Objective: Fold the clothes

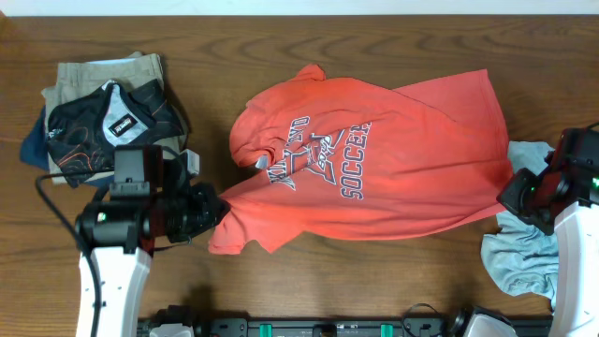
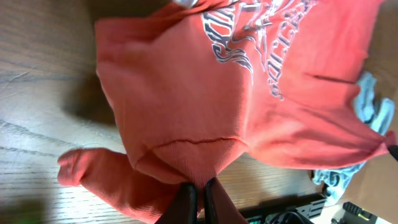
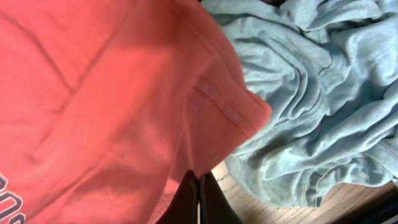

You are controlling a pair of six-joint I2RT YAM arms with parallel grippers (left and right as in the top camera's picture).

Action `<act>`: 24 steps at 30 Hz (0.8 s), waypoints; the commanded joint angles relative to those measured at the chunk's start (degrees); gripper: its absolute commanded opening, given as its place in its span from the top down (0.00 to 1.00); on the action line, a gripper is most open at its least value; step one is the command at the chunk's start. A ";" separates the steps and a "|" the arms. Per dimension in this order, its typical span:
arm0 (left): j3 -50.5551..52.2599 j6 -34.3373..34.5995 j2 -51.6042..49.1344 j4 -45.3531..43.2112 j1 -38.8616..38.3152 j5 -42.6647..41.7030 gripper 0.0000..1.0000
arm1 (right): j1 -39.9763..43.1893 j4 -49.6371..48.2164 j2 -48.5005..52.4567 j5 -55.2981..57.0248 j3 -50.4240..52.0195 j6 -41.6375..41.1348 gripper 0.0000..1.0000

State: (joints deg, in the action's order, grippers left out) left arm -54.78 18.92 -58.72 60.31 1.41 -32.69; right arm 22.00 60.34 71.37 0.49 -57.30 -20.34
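The coral-red T-shirt (image 1: 374,159) lies spread across the middle of the table, print up, with white and dark-navy "SOCCER" lettering. My left gripper (image 1: 221,210) is shut on the shirt's fabric at its left edge; the left wrist view shows the cloth (image 2: 186,112) pinched between the fingers (image 2: 200,186). My right gripper (image 1: 510,195) is shut on the shirt's right edge; the right wrist view shows the fingers (image 3: 197,180) pinching the red fabric (image 3: 93,93).
A pile of folded clothes (image 1: 108,112), khaki, black and blue, sits at the back left. A crumpled light-blue garment (image 1: 519,248) lies at the right under my right arm, also in the right wrist view (image 3: 311,106). A black rail (image 1: 328,328) runs along the front edge.
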 commanded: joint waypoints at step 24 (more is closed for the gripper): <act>-26.53 -3.89 3.13 0.04 0.28 8.11 0.94 | 0.70 15.39 -3.67 -8.57 -31.61 12.72 0.99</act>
State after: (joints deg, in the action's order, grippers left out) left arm -77.25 16.40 -56.16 60.14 1.41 -27.31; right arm 22.00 74.41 68.55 -7.49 -83.79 -9.76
